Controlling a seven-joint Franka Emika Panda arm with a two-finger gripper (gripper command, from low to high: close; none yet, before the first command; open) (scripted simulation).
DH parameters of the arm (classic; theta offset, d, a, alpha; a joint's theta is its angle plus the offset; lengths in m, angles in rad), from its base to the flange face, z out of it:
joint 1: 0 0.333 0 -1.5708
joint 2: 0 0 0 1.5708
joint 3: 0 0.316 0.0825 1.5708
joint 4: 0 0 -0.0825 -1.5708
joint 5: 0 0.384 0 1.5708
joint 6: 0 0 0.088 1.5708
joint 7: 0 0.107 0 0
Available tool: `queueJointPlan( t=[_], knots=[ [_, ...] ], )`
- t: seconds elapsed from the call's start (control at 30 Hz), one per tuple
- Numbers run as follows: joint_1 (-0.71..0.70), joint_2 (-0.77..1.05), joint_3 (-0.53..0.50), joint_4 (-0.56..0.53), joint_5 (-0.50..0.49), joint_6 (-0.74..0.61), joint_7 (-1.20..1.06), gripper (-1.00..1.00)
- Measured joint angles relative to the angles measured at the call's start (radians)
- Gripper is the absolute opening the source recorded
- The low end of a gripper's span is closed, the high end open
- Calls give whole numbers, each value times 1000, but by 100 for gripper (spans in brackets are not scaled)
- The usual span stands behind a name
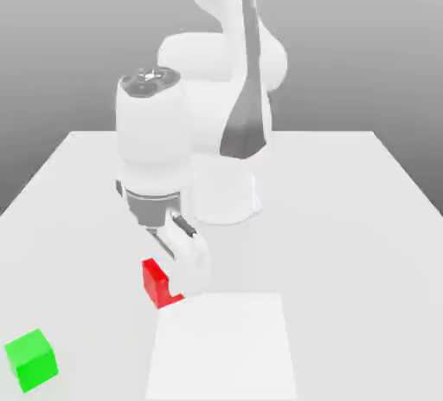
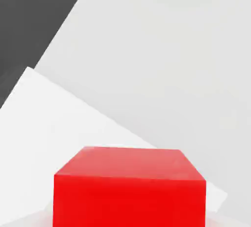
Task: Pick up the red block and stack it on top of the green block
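While the white arm (image 1: 208, 105) is bending down over the table (image 1: 346, 217) in the exterior view, its hand (image 1: 177, 282) is pointing downward and is gripping the red block (image 1: 157, 281). The fingers (image 1: 192, 261) are closed as far as the block is letting them, one white finger lying against the face of the block toward the exterior view's right. The red block is sitting near the middle of the front part of the table, just beside the upper left corner of a brighter white rectangle (image 1: 225, 347) that is lying flat on the table surface. Whether the block is touching the table or is a little above it, I cannot tell. The green block (image 1: 32, 359) is resting on the table well apart from the red one, near the front corner at the exterior view's left, and nothing is touching it.

Turning to the hand view, the red block (image 2: 130, 187) is showing very close to the camera, with its top face and one side face visible. Behind it the pale table (image 2: 162, 64) is stretching away, and the brighter white rectangle (image 2: 44, 123) is lying under and around the block. A dark area (image 2: 29, 20) beyond the table edge is occupying one corner.
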Motion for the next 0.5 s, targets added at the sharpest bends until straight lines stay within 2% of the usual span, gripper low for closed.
queueJointPlan(
  t=[0.27, 0.4, 0.43, 0.5],
  knots=[
    [-136, 157, -85, 281, 13, -125, -110, -100],
    [-158, 291, -82, 313, 35, -24, -135, -100],
    [-160, 310, -80, 314, 38, -7, -138, 100],
    [-160, 310, -80, 314, 38, -7, -138, 100]
  ],
)
